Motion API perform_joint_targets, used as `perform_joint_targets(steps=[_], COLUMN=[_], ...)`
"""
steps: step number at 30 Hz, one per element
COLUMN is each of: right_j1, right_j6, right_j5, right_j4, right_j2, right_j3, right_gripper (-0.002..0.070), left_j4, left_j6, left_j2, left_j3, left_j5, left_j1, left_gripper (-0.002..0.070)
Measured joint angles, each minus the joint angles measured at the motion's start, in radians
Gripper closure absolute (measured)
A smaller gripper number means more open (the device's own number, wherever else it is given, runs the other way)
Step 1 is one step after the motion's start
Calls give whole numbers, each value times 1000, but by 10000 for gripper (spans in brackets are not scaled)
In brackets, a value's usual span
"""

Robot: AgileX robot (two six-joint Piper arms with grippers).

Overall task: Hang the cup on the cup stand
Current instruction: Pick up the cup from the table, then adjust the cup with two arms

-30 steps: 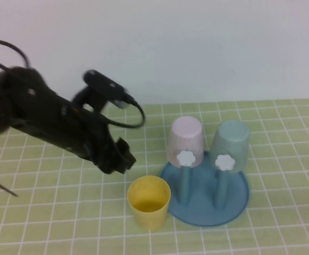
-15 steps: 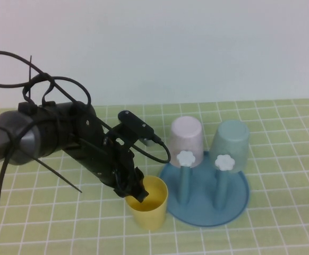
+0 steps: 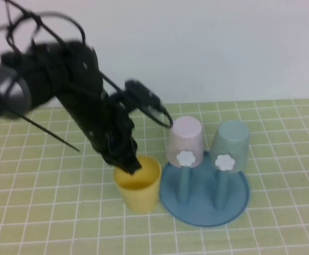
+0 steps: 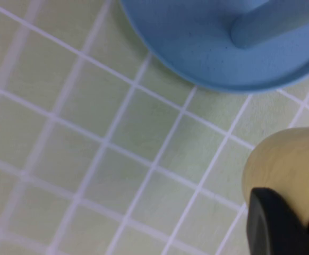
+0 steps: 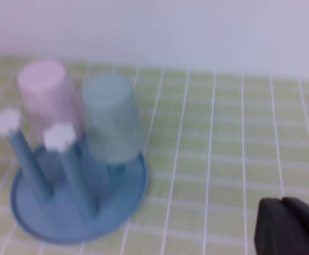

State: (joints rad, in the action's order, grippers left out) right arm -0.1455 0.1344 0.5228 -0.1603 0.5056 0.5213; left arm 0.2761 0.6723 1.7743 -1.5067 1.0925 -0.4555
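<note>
The yellow cup (image 3: 138,184) is held mouth up off the table just left of the cup stand (image 3: 234,204), a round blue dish with upright pegs. My left gripper (image 3: 130,163) reaches down from the left and is shut on the cup's far-left rim, one finger inside and one outside. In the left wrist view a black finger (image 4: 271,228) presses the cup (image 4: 287,164) wall, with the cup stand's base (image 4: 218,53) beyond it. Two white-knobbed pegs (image 3: 186,158) stand free at the front. My right gripper (image 5: 290,228) is shut and empty, off to the right of the cup stand (image 5: 32,218).
A pale pink cup (image 3: 185,137) and a teal cup (image 3: 230,139) hang upside down on the stand's rear pegs. Green checked cloth (image 3: 282,159) covers the table. A white wall stands behind. The left arm's cables loop above the table's left side.
The left arm swung in from the left and came down on the yellow cup. Its jaws closed on the rim, and the cup rose off the table and slightly left.
</note>
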Motion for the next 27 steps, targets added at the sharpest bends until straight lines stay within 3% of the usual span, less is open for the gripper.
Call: perform_joint_targets(steps=[6,8,11,17,19,22,25,27], right_j1=[0,0,0,0,0,0,0,0], right_j6=[51,82,176,608,813,988,1037,1046], right_j5=[-32,-28,-18,70,143,228,244,246], right_j4=[-31,-45,-90,-305,-377,-436,-452,-453], right_j2=[0,0,0,0,0,0,0,0], right_j3=[90,117,141,157,157,157,157,157], right_gripper=[678,678,678,678,678,675,613,496], left_j4=[-52,10,224,647,668,635,630,627], left_j6=[-85,-109,-116,-113,-113,-112,-110,-102], left_j2=[-84,-104,-126,-119,-104,-80,-53,-35], left_j3=[-227,-300,-373,-398,-398,-398,-398,-398], left_j5=[85,76,38,23,25,21,19,7], left_j1=[0,0,0,-22,-54,-118,-188,-230], left_gripper=[664,664,664,664,664,664,664,664])
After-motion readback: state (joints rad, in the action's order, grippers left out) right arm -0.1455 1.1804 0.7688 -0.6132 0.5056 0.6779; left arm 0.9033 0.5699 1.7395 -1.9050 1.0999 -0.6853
